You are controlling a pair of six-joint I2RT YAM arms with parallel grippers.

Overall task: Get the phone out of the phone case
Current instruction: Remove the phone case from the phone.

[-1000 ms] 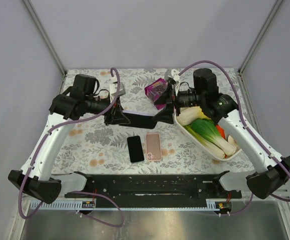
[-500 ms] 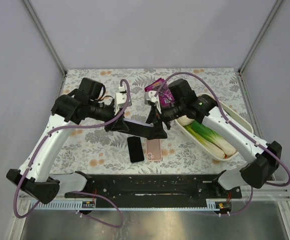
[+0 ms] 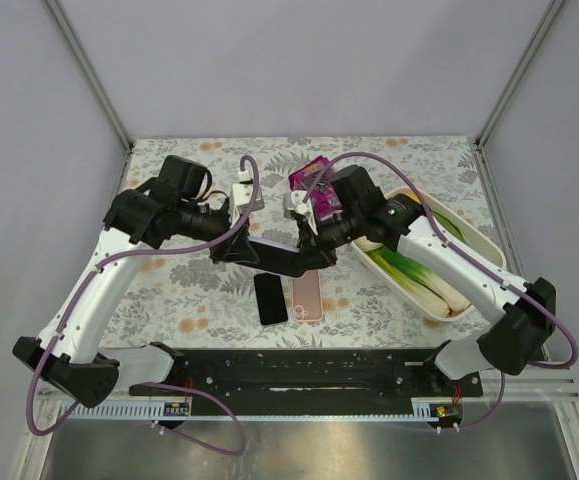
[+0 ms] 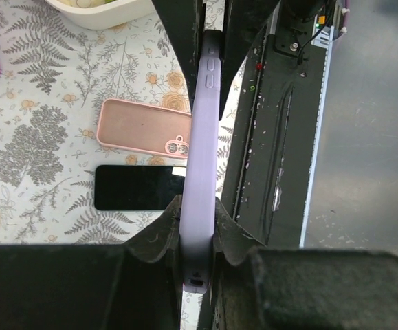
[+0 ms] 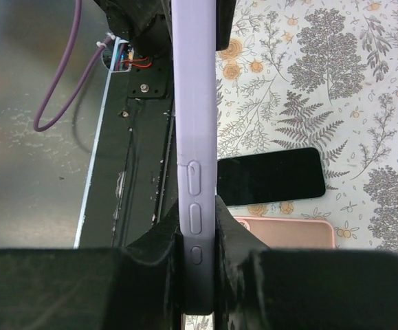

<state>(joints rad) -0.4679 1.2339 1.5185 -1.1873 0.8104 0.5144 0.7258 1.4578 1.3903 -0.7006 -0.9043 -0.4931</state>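
Left gripper [image 3: 233, 248]: clamped tight on one end of the lavender phone case [image 4: 204, 124]
Phone case: centre frame, held edge-on in the air between both arms
Right gripper [image 3: 316, 252]: closed on the other end
Below centre: black phone [image 3: 270, 298] and pink case [image 3: 307, 293], side by side, flat on the table [image 3: 169, 290]

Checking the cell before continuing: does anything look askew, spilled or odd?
Nothing spilled or damaged. The lilac phone case hangs edge-on above the table, pinched by left claw and right claw; black phone and pink case lie flat beneath.
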